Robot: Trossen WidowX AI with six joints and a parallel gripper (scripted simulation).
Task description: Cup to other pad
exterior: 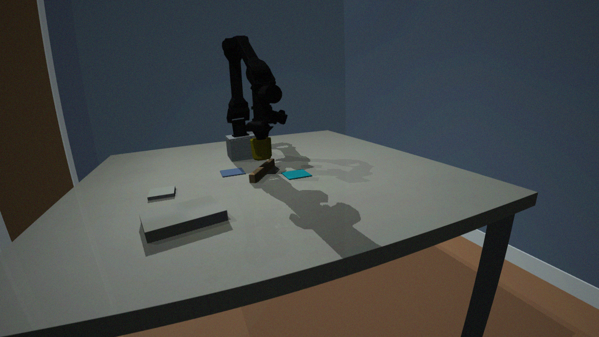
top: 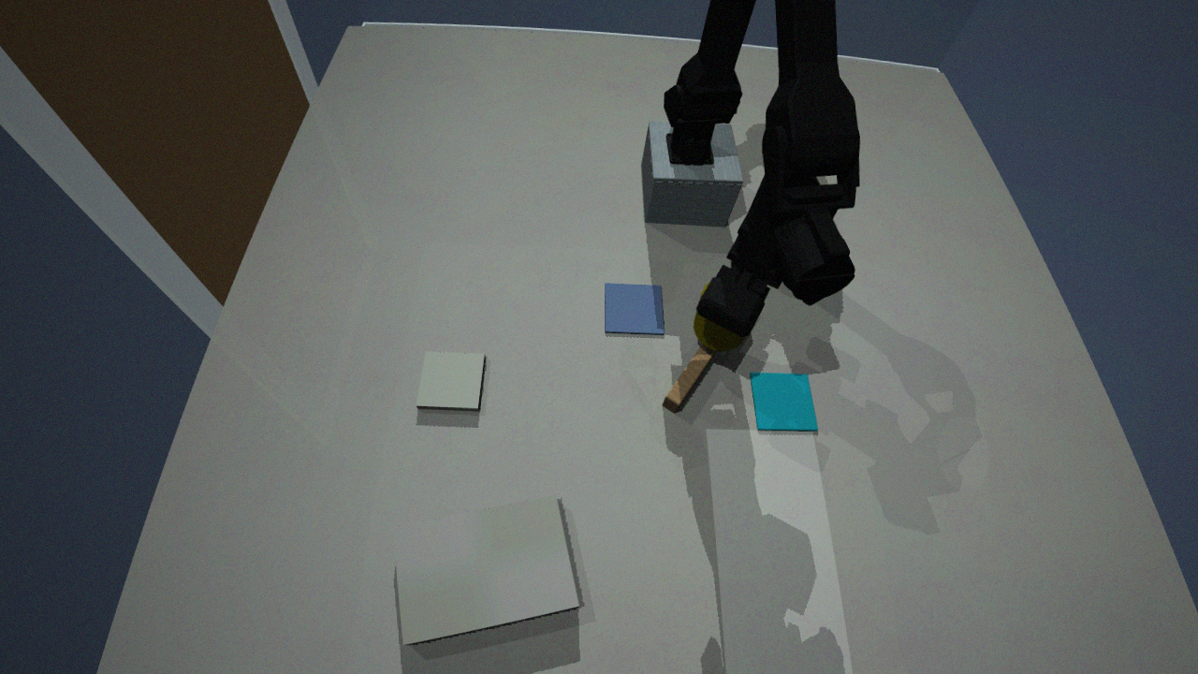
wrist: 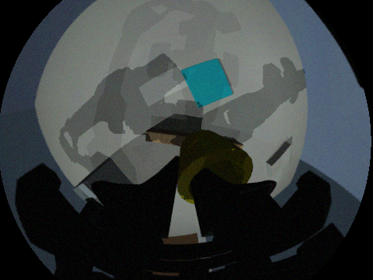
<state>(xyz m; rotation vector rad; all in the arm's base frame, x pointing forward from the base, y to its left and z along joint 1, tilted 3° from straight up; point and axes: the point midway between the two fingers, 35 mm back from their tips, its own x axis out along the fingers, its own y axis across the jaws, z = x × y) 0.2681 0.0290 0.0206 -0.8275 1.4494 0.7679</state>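
Observation:
The yellow cup [top: 719, 335] [exterior: 261, 150] [wrist: 223, 155] hangs in the air, nearly upright in the exterior view. My gripper [top: 732, 308] [exterior: 261, 137] [wrist: 183, 159] is shut on the cup, at its upper wall. The cup is above the far part of the wooden bar, between the two pads. The blue pad [top: 634, 309] [exterior: 232, 172] lies to the left in the top and exterior views, with no cup on it. The teal pad [top: 783, 402] [exterior: 296, 174] [wrist: 210, 82] lies to the right and a little nearer, bare on top. The marbles cannot be seen.
A wooden bar [top: 688, 381] [exterior: 261, 171] [wrist: 165, 138] lies slantwise between the pads, under the cup. A grey block [top: 688, 202] [exterior: 237, 149] stands under the arm's base. A small pale tile [top: 452, 380] [exterior: 161, 192] and a large pale slab [top: 489, 569] [exterior: 184, 220] lie at the left.

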